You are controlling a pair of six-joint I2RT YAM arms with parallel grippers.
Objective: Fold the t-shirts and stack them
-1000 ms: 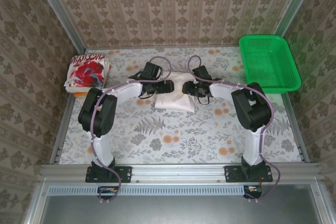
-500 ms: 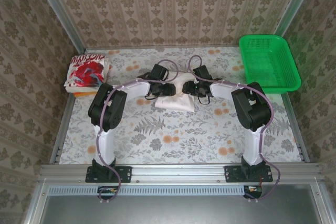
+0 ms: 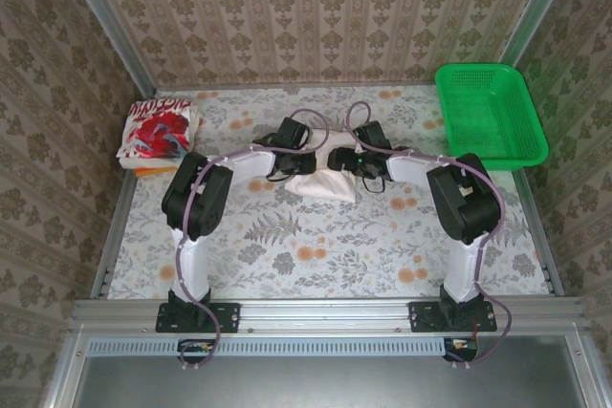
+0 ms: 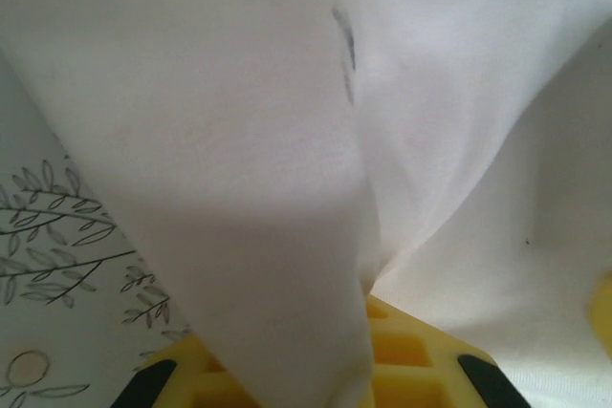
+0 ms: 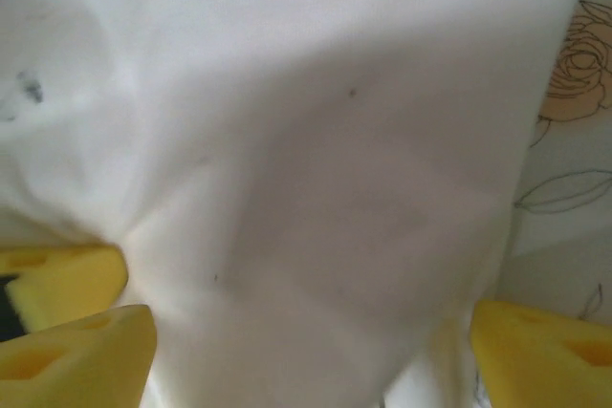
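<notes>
Near the far edge of the table (image 3: 316,246), midway along, the off-white t-shirt (image 3: 320,185) sat bunched mid-fold, left gripper (image 4: 382,360) pinching it, right gripper (image 5: 301,332) spread with cloth between, and next, I judged, it wanted laying over flat.

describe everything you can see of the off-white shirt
The shirt is plain off-white soft cloth, wrinkled and bunched into a small bundle mid-table on the floral cover. A small dark mark shows on it. The left gripper meets its left side, cloth draped over a finger; the right gripper its right side, cloth between its spread fingers.
</notes>
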